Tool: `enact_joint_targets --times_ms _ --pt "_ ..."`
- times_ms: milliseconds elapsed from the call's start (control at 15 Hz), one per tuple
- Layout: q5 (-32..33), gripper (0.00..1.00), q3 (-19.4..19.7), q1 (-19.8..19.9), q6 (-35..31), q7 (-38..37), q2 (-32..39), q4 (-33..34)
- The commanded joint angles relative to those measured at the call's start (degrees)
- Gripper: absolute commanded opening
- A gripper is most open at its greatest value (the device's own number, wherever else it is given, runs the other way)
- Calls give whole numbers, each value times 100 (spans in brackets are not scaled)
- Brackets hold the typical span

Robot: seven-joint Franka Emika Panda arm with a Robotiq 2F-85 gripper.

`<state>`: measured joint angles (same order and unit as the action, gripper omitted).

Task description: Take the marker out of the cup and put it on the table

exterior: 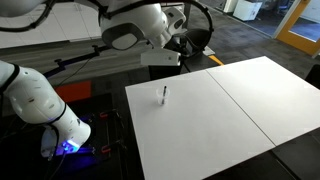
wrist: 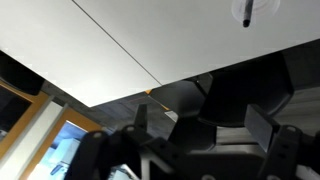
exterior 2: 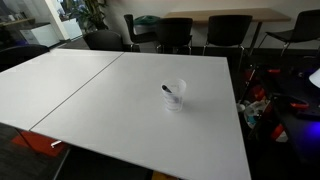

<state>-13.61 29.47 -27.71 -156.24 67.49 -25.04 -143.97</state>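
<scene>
In the wrist view the dark two-fingered gripper (wrist: 200, 128) has its fingers (wrist: 262, 126) spread wide with nothing between them, and it hangs just past the edge of the large white rectangular two-panel table (wrist: 150, 40). Well apart from it, the small translucent whitish plastic cup (exterior 2: 178, 104) stands upright on the tabletop. The short thin dark marker (exterior 2: 170, 92) leans inside it, its end above the rim. Behind the table stand black office chairs (exterior 2: 175, 32).
</scene>
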Motion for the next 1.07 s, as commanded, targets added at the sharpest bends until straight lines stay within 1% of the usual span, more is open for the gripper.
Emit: enact_joint_targets --times_ms 0,67,200,400,467,600,733,867,1000 --pt "-862 100 208 -334 553 1457 363 211" --pt "-1083 100 178 -297 691 1831 506 266" --pt "-1428 100 -15 -63 882 2341 849 395" --pt "-1701 100 -404 376 1145 2790 1398 634" --pt "-1752 100 -696 653 957 2666 1025 306" --pt "-1811 100 -1007 956 962 2681 1188 339" --pt "-1800 100 -1112 1046 955 2668 1173 336" --pt "-1798 100 -1114 1063 955 2667 1166 336" --pt "-1536 100 -1420 1276 931 2479 1202 231"
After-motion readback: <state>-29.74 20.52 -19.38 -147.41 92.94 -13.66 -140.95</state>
